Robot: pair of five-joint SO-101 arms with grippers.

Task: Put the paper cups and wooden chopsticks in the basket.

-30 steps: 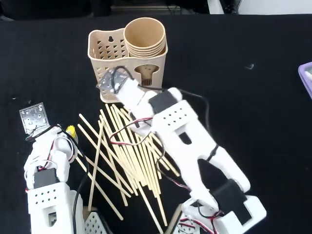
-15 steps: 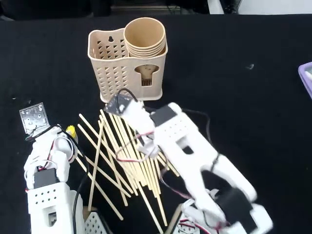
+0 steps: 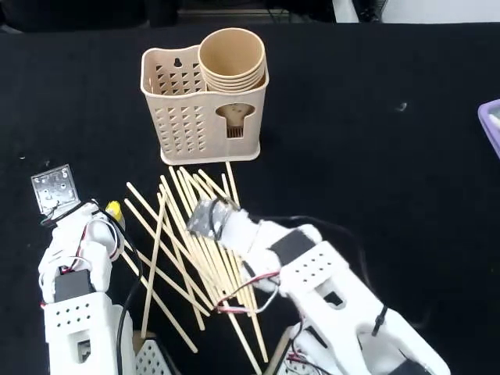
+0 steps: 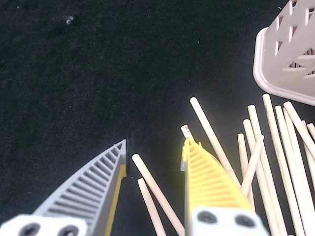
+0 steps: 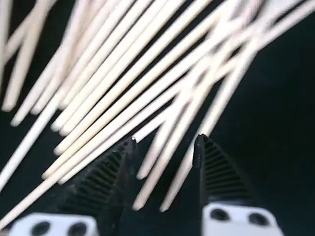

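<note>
The beige basket (image 3: pixel 187 125) stands upright at the back, with a stack of paper cups (image 3: pixel 232 58) in its right compartment. Several wooden chopsticks (image 3: pixel 191 242) lie fanned on the black table in front of it. My right gripper (image 3: pixel 209 220) hangs over the middle of the pile; in the right wrist view it (image 5: pixel 166 141) is open, its black fingers straddling a few chopsticks (image 5: pixel 147 73). My left gripper (image 3: pixel 108 212) rests at the pile's left edge. It (image 4: pixel 155 142) is open, with chopstick ends (image 4: pixel 152 189) between its grey and yellow fingers. A corner of the basket (image 4: pixel 290 54) lies beyond.
A purple container (image 3: pixel 491 121) pokes in at the right edge. The black cloth stretches bare to the right of the basket and the pile. The left arm's body (image 3: pixel 74 312) fills the near left corner.
My right arm has drawn back from the basket's front toward me and dropped over the chopstick pile. The left arm has not moved.
</note>
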